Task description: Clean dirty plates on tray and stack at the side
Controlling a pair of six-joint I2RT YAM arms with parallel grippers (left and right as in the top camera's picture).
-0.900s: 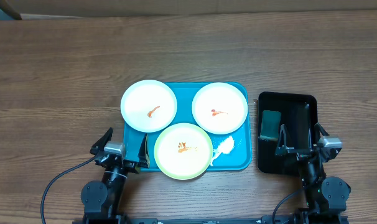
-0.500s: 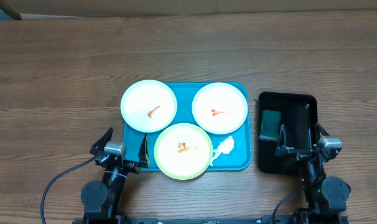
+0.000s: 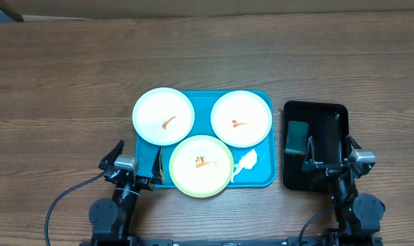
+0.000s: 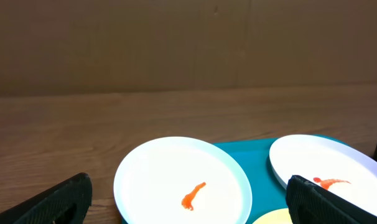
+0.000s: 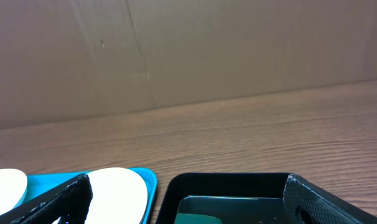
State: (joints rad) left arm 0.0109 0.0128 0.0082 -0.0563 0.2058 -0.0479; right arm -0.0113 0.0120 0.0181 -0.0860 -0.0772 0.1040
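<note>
Three dirty plates lie on the turquoise tray (image 3: 264,179). A white plate (image 3: 163,116) at the tray's left overhangs the rim; it also shows in the left wrist view (image 4: 182,182). A second white plate (image 3: 241,117) lies at the right (image 4: 328,168) (image 5: 117,190). A green-rimmed plate (image 3: 201,166) lies at the front. Each has an orange-red smear. My left gripper (image 3: 133,158) is open and empty at the tray's front left corner. My right gripper (image 3: 328,152) is open and empty over the black tray's front.
A crumpled white tissue (image 3: 247,160) lies on the turquoise tray right of the green-rimmed plate. A smaller black tray (image 3: 330,113) stands to the right and holds a dark green sponge (image 3: 296,136), also in the right wrist view (image 5: 198,218). A brown wall rises behind the table.
</note>
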